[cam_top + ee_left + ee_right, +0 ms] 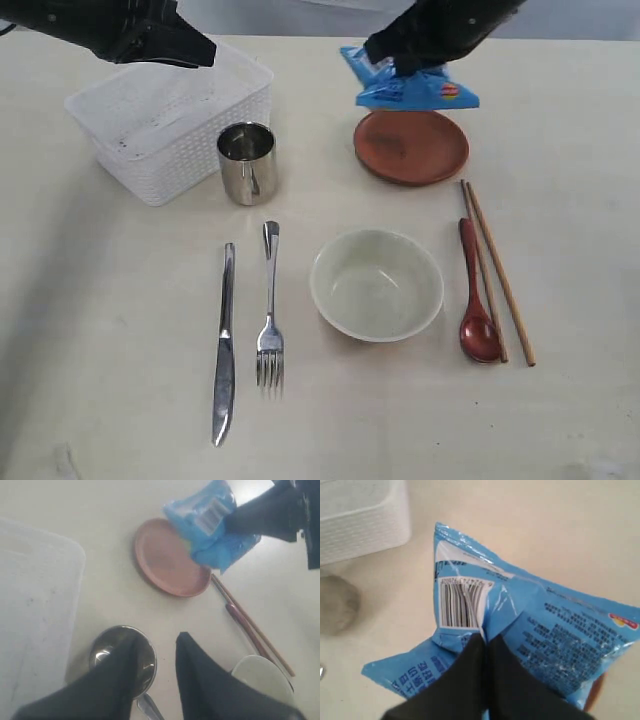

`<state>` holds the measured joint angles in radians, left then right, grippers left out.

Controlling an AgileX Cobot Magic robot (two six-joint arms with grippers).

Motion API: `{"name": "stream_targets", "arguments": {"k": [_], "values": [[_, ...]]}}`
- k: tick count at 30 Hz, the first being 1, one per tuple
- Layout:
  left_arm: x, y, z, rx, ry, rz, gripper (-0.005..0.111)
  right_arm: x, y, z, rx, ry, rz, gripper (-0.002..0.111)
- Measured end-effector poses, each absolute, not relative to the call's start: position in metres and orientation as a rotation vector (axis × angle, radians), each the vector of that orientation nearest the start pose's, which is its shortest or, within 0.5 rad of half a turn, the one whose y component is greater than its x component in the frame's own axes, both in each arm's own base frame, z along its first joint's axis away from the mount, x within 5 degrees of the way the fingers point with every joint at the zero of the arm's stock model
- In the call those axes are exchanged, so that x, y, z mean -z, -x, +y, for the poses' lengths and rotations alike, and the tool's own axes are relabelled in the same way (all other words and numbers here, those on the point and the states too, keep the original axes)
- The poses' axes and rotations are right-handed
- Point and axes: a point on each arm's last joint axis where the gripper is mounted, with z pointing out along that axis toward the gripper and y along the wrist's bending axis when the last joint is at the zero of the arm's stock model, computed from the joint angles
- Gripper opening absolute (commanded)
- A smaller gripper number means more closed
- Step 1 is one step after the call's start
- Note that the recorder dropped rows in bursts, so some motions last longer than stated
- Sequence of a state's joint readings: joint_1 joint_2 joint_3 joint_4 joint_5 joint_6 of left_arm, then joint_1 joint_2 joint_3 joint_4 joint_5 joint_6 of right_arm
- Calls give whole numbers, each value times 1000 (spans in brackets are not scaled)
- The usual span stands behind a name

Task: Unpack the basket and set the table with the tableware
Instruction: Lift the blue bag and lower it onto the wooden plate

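Exterior view, clock read from the round cream bowl (377, 290) on the matte pale table (100, 330): at ten sits the white perforated rectangular basket (160, 160). The left gripper (157, 645) hangs above it, fingers apart and empty. A shiny steel cup (247, 162) stands beside the basket wall. At nine lie the steel knife (225, 345) and fork (270, 310), parallel. At one rests the flat reddish-brown plate (415, 155). Over its far rim the right gripper (484, 645) pinches the crinkly blue snack packet (415, 88). At three lie the glossy dark red spoon (476, 300) and slim wooden chopsticks (500, 275).
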<state>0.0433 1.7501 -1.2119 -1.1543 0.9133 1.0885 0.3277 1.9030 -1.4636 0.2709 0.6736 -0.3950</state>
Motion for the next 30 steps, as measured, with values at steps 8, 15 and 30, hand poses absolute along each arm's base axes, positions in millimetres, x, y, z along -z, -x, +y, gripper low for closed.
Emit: {"name": "stream_targets", "arguments": {"k": [8,15,30], "values": [[-254,-363,-50,905,-442,2272,26,-197,-413,121,-319,580,2574,0],[-254,-363,-50,904,-445,2271,26,-163,-419,126,-371,597,2622,20],[-254,-363,-50,903,-447,2270,26,-172,-421,126,-360,588,2576,32]]}}
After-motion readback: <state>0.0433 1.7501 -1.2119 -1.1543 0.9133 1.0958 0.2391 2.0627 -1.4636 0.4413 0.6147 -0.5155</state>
